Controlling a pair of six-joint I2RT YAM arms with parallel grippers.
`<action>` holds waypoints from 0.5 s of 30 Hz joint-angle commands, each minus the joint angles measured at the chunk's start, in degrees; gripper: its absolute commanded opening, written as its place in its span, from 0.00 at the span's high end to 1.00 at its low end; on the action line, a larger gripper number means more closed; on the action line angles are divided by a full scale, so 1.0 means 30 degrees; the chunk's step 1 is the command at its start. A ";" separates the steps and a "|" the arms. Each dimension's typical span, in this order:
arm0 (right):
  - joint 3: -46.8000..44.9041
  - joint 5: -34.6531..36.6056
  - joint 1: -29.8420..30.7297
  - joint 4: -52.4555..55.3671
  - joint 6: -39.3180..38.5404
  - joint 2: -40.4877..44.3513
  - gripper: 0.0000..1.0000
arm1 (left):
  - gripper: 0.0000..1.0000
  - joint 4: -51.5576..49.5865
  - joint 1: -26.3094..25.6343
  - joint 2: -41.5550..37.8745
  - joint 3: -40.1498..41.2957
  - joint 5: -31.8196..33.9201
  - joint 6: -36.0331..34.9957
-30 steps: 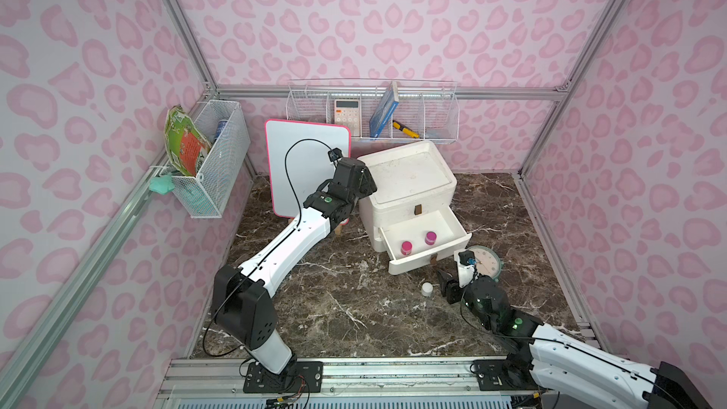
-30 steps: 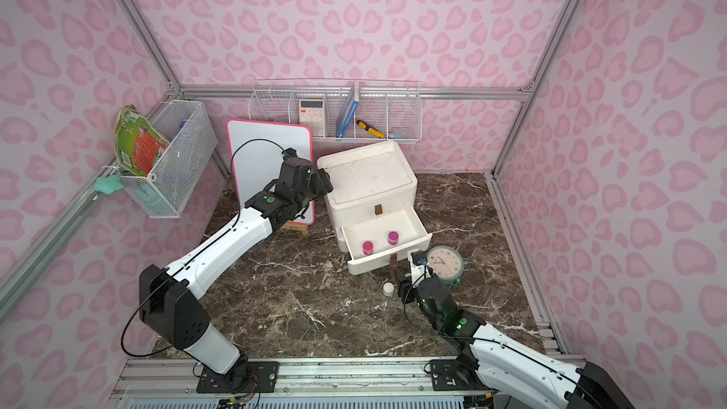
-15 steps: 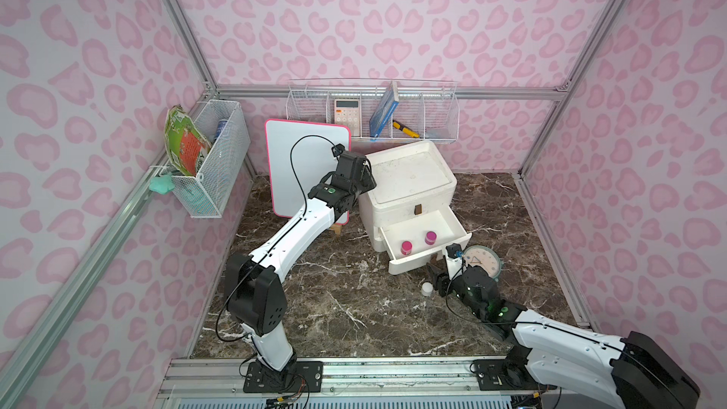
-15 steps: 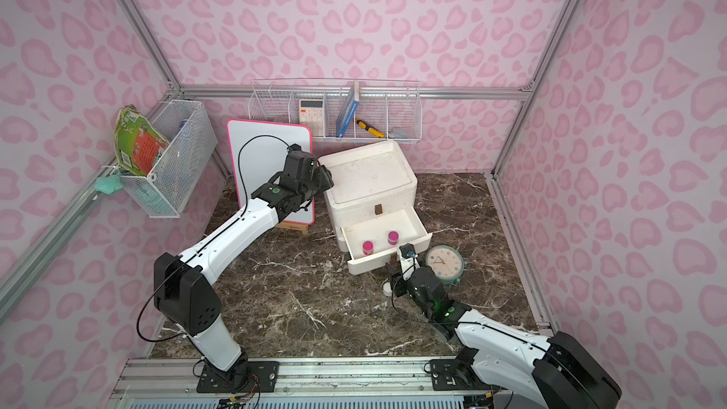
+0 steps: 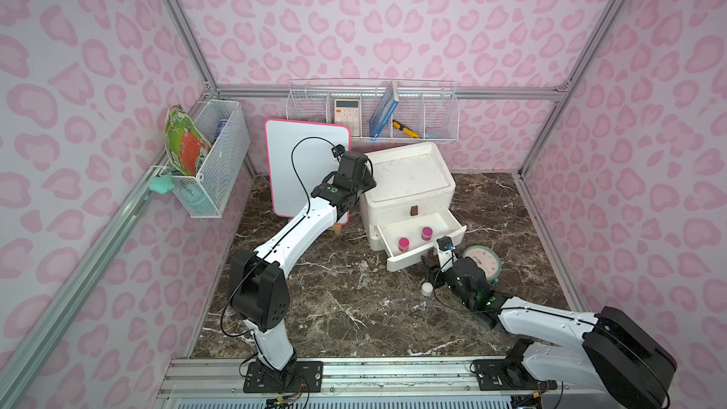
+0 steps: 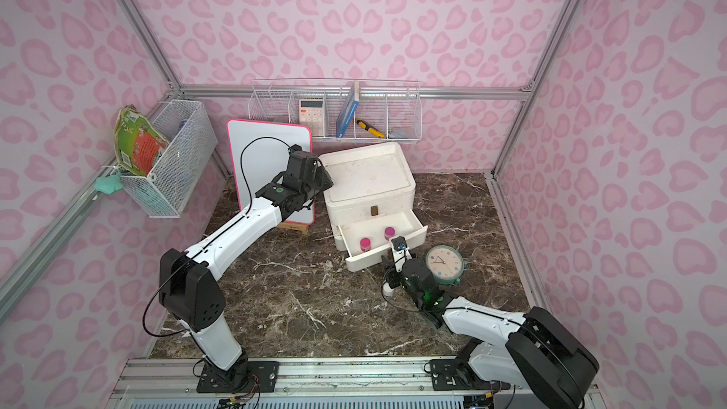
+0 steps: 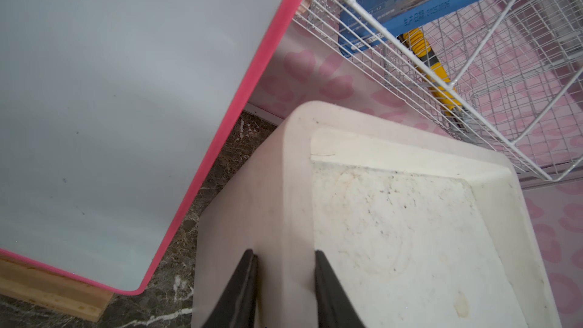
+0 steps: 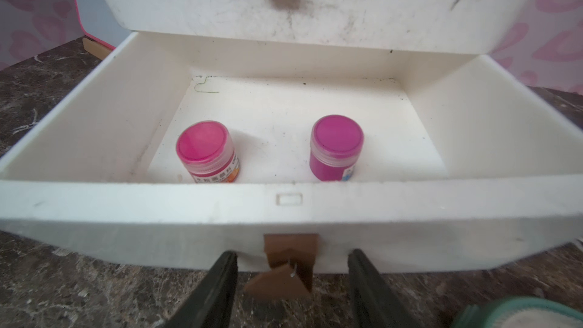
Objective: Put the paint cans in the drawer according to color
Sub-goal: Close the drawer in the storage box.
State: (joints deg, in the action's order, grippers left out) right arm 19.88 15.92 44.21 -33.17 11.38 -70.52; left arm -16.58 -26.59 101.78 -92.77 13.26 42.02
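Top views come first. In both, the left gripper point(image 5: 366, 180) sits at the left edge of the white drawer cabinet point(image 5: 409, 175), but its fingers are too small there to judge. The right gripper point(image 5: 429, 266) is low, in front of the open lower drawer point(image 5: 409, 262) and beside the clock point(image 5: 480, 265). Two magenta paint cans point(image 5: 404, 244) stand upright inside this drawer. One white-lidded paint can point(image 5: 426, 289) stands on the marble floor, just beside the right gripper.

Left wrist view shows what the top views do not. The two black fingers point(image 7: 246, 279) press on the raised rim of the cabinet top, one on each side, so the left gripper is clamped on the cabinet. The whiteboard point(image 7: 94, 105) leans near.

Right wrist view shows the right gripper with its fingers apart. The brown drawer handle point(image 8: 285, 282) lies between them and touches neither. Both magenta cans stand near the drawer's front wall, apart from each other. Only the top views show the white-lidded can.
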 commanded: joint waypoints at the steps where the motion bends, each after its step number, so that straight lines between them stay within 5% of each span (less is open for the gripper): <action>1: 0.0761 -0.0251 -0.0117 -0.2696 -0.0393 -0.0765 0.42 | 0.76 -0.0302 -0.0129 0.0164 0.0131 -0.2361 0.0793; 15: 0.2842 -0.1388 -0.0164 -0.5159 -0.0028 -0.3870 0.41 | 0.78 -0.0101 -0.0463 0.0335 0.0481 -0.2514 0.2274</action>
State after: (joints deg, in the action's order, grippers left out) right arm 27.33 12.16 43.81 -43.18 10.96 -81.06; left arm -14.09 -27.07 102.15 -91.88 14.90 44.23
